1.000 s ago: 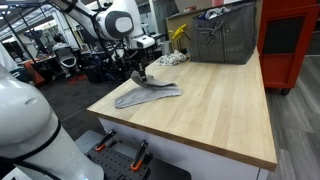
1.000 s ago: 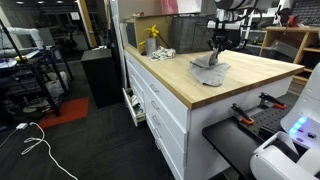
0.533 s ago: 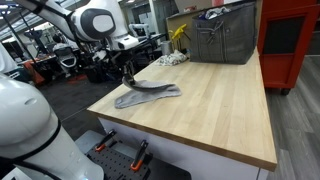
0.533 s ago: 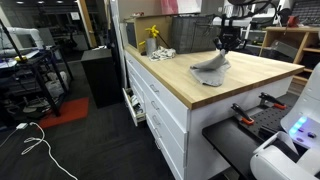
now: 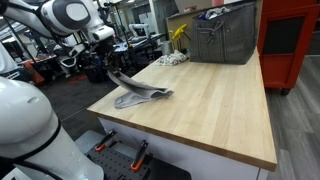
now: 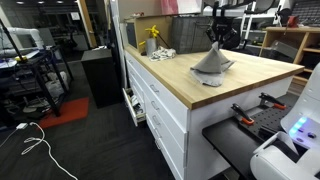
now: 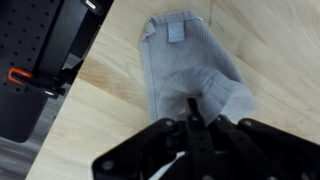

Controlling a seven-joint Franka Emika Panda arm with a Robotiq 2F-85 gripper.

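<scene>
End effector (image 7: pixel 198 118) pinches a fold of the grey knitted cloth (image 7: pixel 185 65). It has risen and drawn back since a second ago. One end is now lifted, while the rest trails on the pale wooden surface (image 5: pixel 200 110) near its edge. Grip judged sound.

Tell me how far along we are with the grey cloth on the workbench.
Done: the gripper is shut on one edge of the grey cloth, and that edge is off the wooden tabletop. In hand: the cloth slopes down from the jaws in both exterior views. Left: its other end lies flat on the wood, so it is neither folded over nor lifted clear.
</scene>
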